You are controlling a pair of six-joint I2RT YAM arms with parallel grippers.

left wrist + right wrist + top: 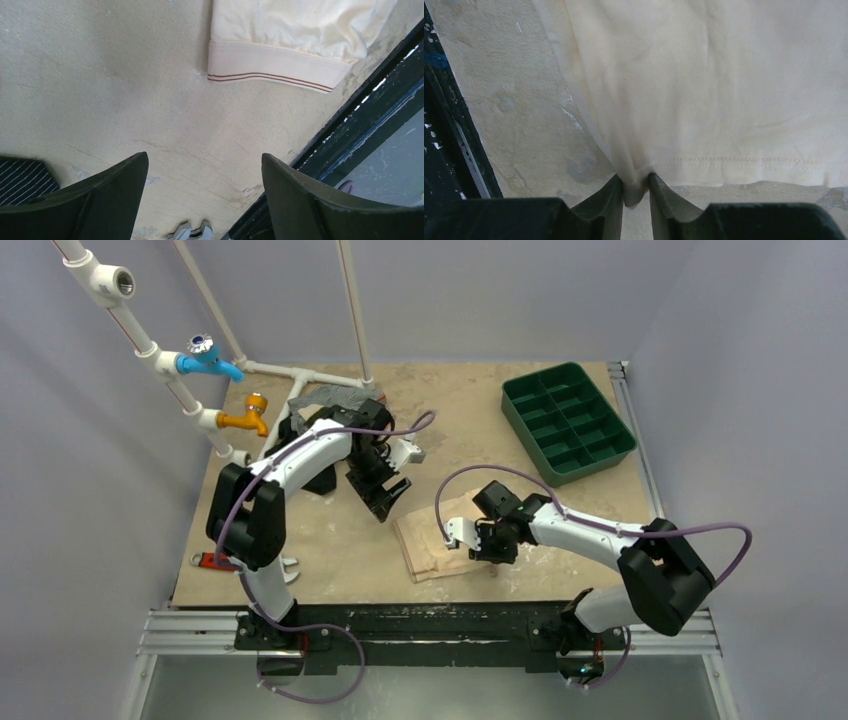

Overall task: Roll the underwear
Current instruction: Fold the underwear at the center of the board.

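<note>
The underwear (432, 538) is a pale beige cloth lying flat near the table's front edge, between the two arms. My right gripper (480, 546) is at its right side and is shut on a bunched fold of the underwear's hemmed edge (636, 186). In the left wrist view the underwear (285, 25) shows its band (272, 67) with two thin brown lines. My left gripper (386, 502) hangs just behind the cloth's far left corner. Its jaws (205, 167) stand wide apart, with only bare table between them.
A green compartment tray (600, 462) sits at the back right. White pipes with a blue tap (208, 357) and an orange tap (250, 415) stand at the back left, with a grey garment (335, 398) beside them. A red-handled wrench (215, 561) lies front left. The black rail (430, 620) borders the front.
</note>
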